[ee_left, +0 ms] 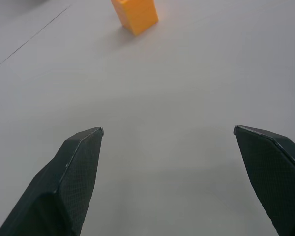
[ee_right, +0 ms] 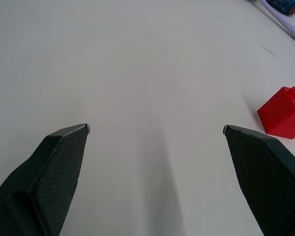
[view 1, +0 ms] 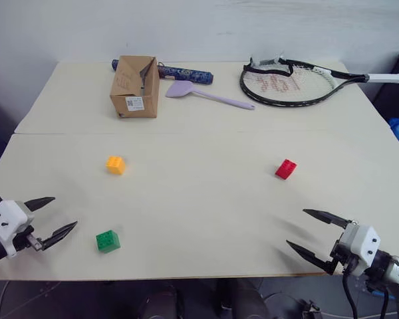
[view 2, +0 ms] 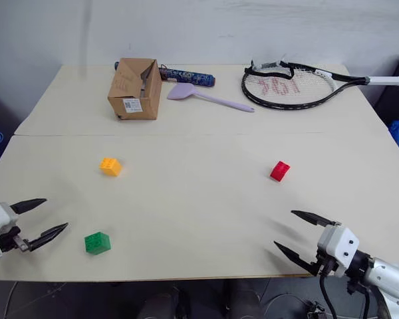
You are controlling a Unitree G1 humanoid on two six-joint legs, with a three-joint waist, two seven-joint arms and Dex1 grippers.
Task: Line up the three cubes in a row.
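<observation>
Both tools, left tool (view 1: pixel 53 214) and right tool (view 1: pixel 304 230), hover spread and empty over the table (view 1: pixel 199 199). From the green cube (view 1: pixel 108 240), the yellow-orange cube (view 1: pixel 116 165) lies at twelve o'clock and the red cube (view 1: pixel 285 169) at two.

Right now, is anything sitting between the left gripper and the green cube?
Nothing visible. The open left gripper hovers beside the green cube with only bare table between them. The yellow-orange cube lies farther back, out of that path.

Makeshift indoor test space: plain white wall (view 1: pixel 199 26), pale table (view 1: pixel 199 199) with a racket (view 1: pixel 292 83) and cardboard box (view 1: pixel 134 86).
</observation>
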